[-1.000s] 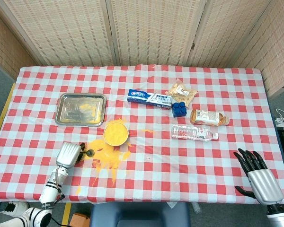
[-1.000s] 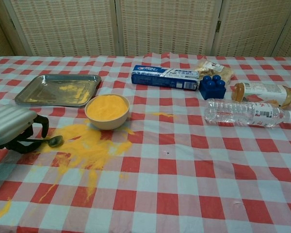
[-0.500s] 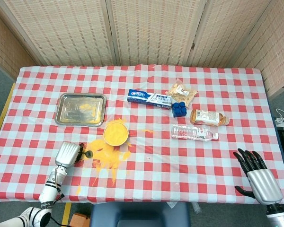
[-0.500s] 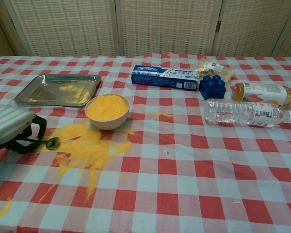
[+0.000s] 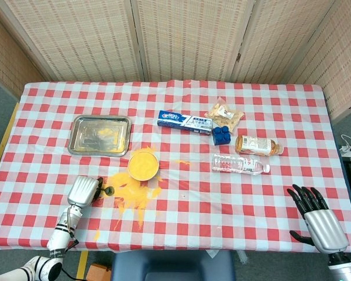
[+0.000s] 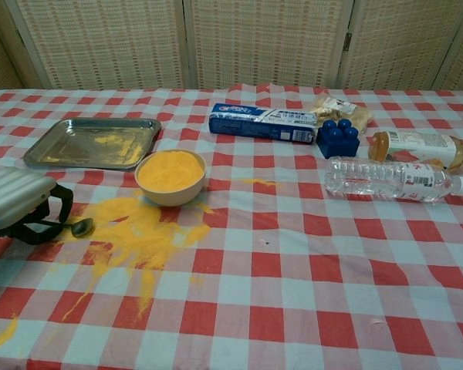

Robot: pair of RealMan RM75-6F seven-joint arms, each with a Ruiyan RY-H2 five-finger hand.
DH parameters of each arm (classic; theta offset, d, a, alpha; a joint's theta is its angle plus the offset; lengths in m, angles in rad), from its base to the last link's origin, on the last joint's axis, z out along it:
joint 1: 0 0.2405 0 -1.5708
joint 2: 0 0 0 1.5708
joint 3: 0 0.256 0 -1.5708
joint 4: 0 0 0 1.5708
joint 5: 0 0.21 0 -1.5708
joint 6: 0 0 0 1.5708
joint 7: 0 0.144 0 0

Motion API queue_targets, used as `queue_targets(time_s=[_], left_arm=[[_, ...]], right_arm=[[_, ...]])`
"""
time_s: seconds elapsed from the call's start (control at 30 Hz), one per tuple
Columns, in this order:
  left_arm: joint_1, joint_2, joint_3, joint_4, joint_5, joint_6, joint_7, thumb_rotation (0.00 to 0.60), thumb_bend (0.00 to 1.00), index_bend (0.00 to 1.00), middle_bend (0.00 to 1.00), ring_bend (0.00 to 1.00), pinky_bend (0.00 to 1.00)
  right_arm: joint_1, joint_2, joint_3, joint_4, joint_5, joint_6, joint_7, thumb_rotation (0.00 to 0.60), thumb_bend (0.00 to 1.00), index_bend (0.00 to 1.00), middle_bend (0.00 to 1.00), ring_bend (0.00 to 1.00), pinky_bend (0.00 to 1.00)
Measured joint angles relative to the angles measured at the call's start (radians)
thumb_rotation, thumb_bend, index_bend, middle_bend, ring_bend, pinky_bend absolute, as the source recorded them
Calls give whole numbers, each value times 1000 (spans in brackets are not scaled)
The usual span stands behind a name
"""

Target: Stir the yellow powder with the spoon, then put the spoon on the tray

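A cream bowl heaped with yellow powder stands left of the table's middle. Yellow powder is spilled on the cloth in front of it. My left hand lies low at the spill's left edge, its dark fingers curled around the spoon's handle. Only the spoon's small bowl sticks out to the right, at the cloth. The steel tray, dusted with powder, sits behind the hand. My right hand rests open at the front right edge.
A toothpaste box, a snack bag, a blue block, a tea bottle and a water bottle lie at the middle and right. A screen stands behind the table.
My left hand has slid slightly left with the spoon, drawing its bowl a little away from the powder bowl. The right hand has not moved.
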Motion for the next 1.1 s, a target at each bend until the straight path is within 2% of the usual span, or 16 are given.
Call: queue_targets(time_s=[0.1, 0.37, 0.47, 0.67, 0.8, 1.1], left_arm=[[-2, -1, 0, 4, -8, -8, 3, 600, 469, 586, 1000, 1000, 1000], [1, 0, -2, 5, -2, 17, -6, 600, 699, 752, 1000, 1000, 1000], [4, 1, -1, 4, 2, 33, -2, 600, 753, 782, 1000, 1000, 1000], [12, 8, -8, -6, 5, 64, -8, 600, 773, 781, 1000, 1000, 1000], [21, 30, -11, -51, 16, 99, -15, 600, 771, 782, 1000, 1000, 1000], [27, 130, -48, -294, 22, 156, 9, 600, 770, 782, 1000, 1000, 1000]], right_arm=[[0, 0, -1, 0, -1, -2, -1, 600, 22, 0, 0, 0, 0], [1, 0, -2, -2, -2, -2, -3, 600, 22, 0, 0, 0, 0], [1, 0, -4, -2, -4, -3, -3, 600, 22, 0, 0, 0, 0], [0, 1, -5, -3, -9, 2, -1, 600, 22, 0, 0, 0, 0], [2, 0, -7, -3, -11, -1, -2, 600, 22, 0, 0, 0, 0], [4, 6, -11, -5, -19, -2, 12, 600, 22, 0, 0, 0, 0]])
